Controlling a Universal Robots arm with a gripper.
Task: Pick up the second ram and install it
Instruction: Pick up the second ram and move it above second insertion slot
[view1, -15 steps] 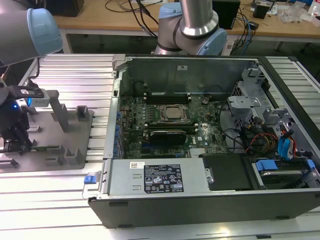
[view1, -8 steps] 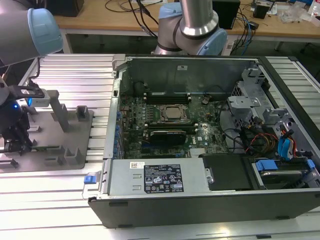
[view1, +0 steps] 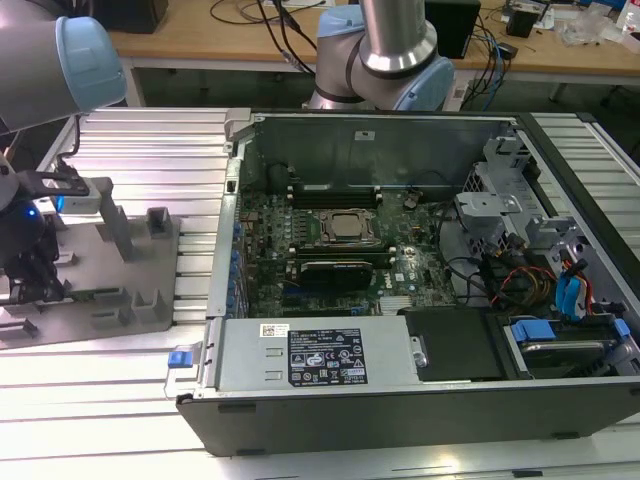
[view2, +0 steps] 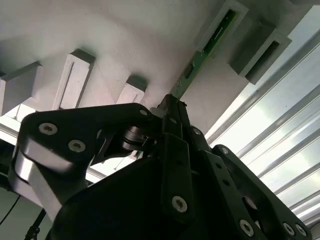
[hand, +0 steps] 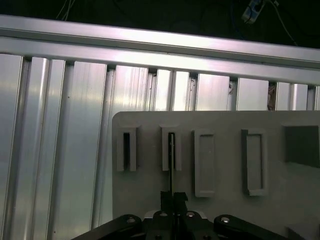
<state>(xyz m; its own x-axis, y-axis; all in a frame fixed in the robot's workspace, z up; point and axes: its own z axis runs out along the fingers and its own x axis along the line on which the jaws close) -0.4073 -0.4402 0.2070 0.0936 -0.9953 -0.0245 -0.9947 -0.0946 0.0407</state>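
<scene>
The second ram (view2: 201, 59) is a thin green stick whose far end stands in a slot block of the grey fixture plate (view2: 140, 40). In the first wrist view the second ram (hand: 171, 160) appears edge-on, running from its slot down to my gripper (hand: 173, 196). In the second wrist view my gripper (view2: 173, 104) has its black fingers closed on the near end of the stick. In the exterior view my gripper (view1: 35, 285) hangs over the fixture plate (view1: 125, 285) at that view's far left.
An open computer case (view1: 230, 180) lies to the exterior view's right of the plate, with the motherboard's memory slots (view1: 330, 190) beside the CPU socket (view1: 347, 227). Grey fixture blocks (view1: 157, 225) stand on the plate. Ribbed aluminium table (view1: 150, 150) surrounds it.
</scene>
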